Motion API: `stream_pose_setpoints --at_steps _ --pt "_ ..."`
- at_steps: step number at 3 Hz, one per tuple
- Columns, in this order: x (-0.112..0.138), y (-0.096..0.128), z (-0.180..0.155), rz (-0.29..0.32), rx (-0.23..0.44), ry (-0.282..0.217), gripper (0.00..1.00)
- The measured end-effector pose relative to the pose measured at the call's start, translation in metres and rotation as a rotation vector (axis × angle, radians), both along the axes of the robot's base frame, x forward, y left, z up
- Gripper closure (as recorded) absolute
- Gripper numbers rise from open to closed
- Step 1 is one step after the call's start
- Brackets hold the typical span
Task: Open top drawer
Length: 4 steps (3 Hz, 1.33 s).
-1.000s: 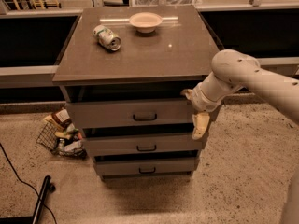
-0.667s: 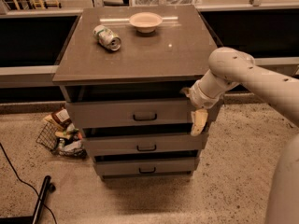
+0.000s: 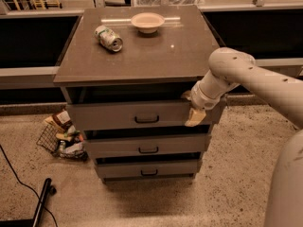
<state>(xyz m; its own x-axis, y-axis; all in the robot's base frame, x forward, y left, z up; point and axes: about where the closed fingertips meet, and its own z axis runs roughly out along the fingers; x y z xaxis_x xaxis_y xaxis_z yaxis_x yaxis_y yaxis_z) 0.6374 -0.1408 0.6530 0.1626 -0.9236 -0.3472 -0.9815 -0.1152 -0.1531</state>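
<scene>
The top drawer (image 3: 113,116) is the widest grey front of the cabinet, just under the tabletop, with a small dark loop handle (image 3: 147,119) at its centre. A dark gap shows between the tabletop and the drawer front. My gripper (image 3: 194,116) hangs from the pale arm (image 3: 236,72) that comes in from the right. It sits in front of the right end of the top drawer front, well to the right of the handle and not on it.
Two narrower drawers (image 3: 148,148) (image 3: 149,170) lie below. On the brown tabletop (image 3: 156,56) are a lying can (image 3: 109,38) and a pale bowl (image 3: 147,21). A wire basket of rubbish (image 3: 61,137) stands left of the cabinet. A black cable and bar (image 3: 41,201) lie on the floor.
My gripper has moved a little up and to the left along the top drawer front. The drawers, can and bowl have not moved.
</scene>
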Motion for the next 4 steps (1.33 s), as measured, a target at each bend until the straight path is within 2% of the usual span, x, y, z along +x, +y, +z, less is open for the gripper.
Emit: stream_pose_setpoints --at_steps 2,3,4 --pt "-0.020 0.008 0.016 0.052 0.060 -0.040 0.93" --pt "-0.024 0.013 0.021 0.084 0.088 -0.052 1.00" --pt "-0.024 0.013 0.021 0.085 0.089 -0.052 0.81"
